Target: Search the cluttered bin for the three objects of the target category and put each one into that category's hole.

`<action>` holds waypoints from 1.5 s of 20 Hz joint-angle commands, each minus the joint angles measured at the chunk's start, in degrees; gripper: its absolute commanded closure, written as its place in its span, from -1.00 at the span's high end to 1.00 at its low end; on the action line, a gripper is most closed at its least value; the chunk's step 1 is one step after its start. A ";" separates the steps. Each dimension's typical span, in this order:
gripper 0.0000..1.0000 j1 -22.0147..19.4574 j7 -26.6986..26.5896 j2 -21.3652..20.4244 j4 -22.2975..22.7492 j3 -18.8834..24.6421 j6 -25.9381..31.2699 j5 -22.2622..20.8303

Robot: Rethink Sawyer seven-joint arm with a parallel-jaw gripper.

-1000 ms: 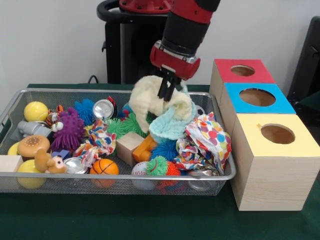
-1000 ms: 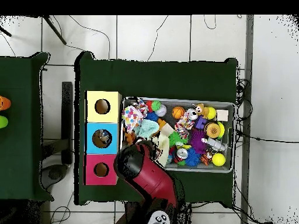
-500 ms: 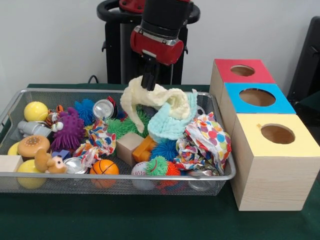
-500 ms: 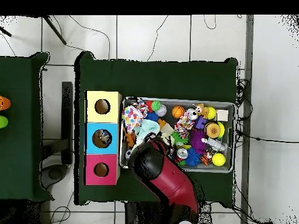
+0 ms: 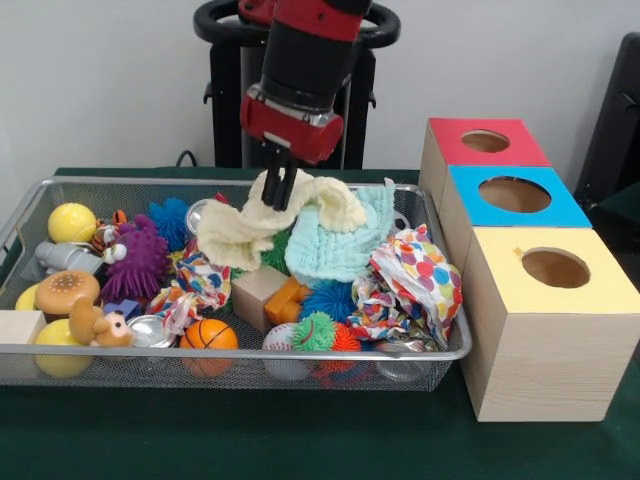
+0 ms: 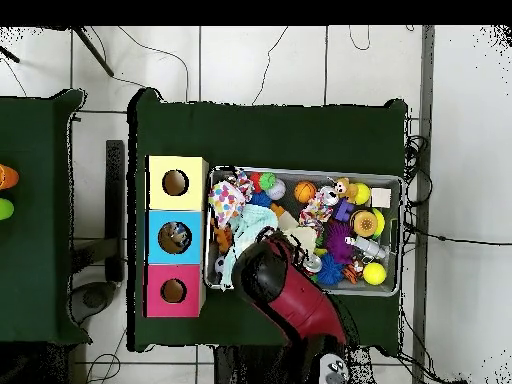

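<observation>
Landmark: wire bin (image 5: 60, 352), everything placed against it.
Gripper: gripper (image 5: 281, 192) hangs over the bin's far-middle part, fingers close together and pinched on the top fold of the cream cloth (image 5: 245, 228).
Cream cloth: lifted by one bunched fold only; its loose end drapes down among the toys at the bin's middle, apparently not clear of them.
Mint cloth (image 5: 335, 245): lies just beside the cream one, toward the bin's box-side end, touching or overlapping it. Whether it is caught in the pinch, cannot tell.
Spotted cloth (image 5: 412, 280): crumpled at the bin's box-side end, untouched.
Boxes: red box (image 5: 480, 160), blue box (image 5: 512, 205) and yellow box (image 5: 545, 320) stand in a row just outside that end, each with a hole on top.
Step in hand (judged): drawing the cream cloth aside within the bin, likely to search under it.
To do it well: raise straight up until the hanging end leaves the clutter, then lay it aside in the bin.
Watch: the mint cloth riding along; a trailing tail snagging the bin's rim.
</observation>
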 commanded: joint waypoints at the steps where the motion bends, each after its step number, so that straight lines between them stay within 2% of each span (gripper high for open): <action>1: -1.00 -1.00 11.56 13.86 -4.39 9.26 -11.37 -4.85; 3: -1.00 -0.20 11.84 16.11 -5.64 8.67 -12.69 -4.07; 6: -1.00 -1.49 11.94 17.69 -5.96 9.88 -15.95 -5.63; 10: -1.00 -1.38 13.16 19.60 -7.29 11.23 -15.40 -3.23; 13: -1.00 1.47 13.68 20.00 -8.33 10.29 -14.52 0.24; 14: -1.00 4.63 14.11 20.76 -10.00 8.89 -12.06 5.08; 17: -1.00 9.68 14.16 22.92 -12.96 6.28 -9.68 13.19; 19: -1.00 11.59 14.44 23.41 -14.12 5.80 -8.27 17.04; 22: -1.00 10.20 15.67 20.89 -13.59 8.56 -6.36 18.20; 24: -1.00 15.43 15.82 21.71 -16.14 2.57 0.85 24.48; 27: -1.00 21.74 20.35 25.80 -22.25 -7.34 11.23 28.02; 30: -1.00 21.94 24.88 27.40 -25.60 -9.30 15.55 27.24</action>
